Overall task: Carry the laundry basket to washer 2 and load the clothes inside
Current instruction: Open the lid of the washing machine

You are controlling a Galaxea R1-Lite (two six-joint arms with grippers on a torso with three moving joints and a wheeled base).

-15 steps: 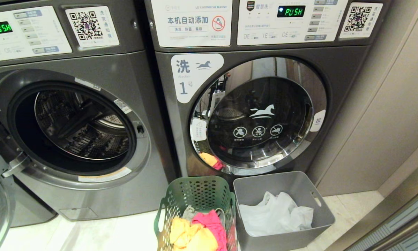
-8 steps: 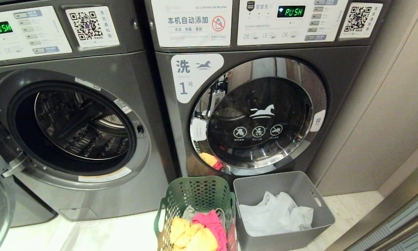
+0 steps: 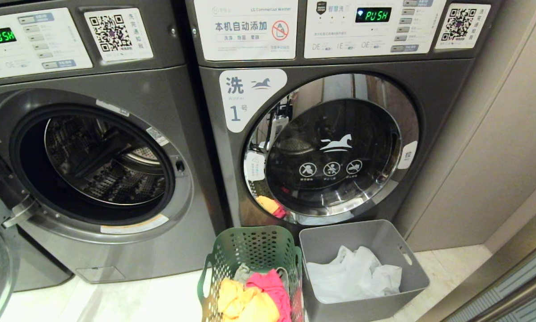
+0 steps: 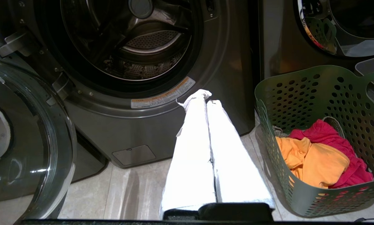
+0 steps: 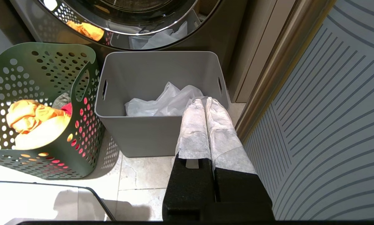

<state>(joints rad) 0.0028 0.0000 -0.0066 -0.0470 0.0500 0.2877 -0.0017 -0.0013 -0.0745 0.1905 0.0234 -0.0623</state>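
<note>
The green perforated laundry basket (image 3: 250,248) stands on the floor between the two washers, holding yellow and pink clothes (image 3: 254,297). The right washer (image 3: 339,80) bears the number 1 and its door is closed. The left washer (image 3: 116,85) has its drum open; its number is out of view. Neither gripper is in the head view. In the left wrist view my left gripper (image 4: 205,97) hangs shut and empty, left of the basket (image 4: 318,93) and in front of the open washer. My right gripper (image 5: 204,101) is shut and empty over the near rim of a grey bin.
A grey plastic bin (image 3: 371,235) with a crumpled white sheet (image 3: 353,273) stands right of the basket. The open washer's glass door (image 4: 24,140) swings out at the far left. A beige wall panel (image 3: 496,156) and a ribbed panel (image 5: 330,125) close off the right side.
</note>
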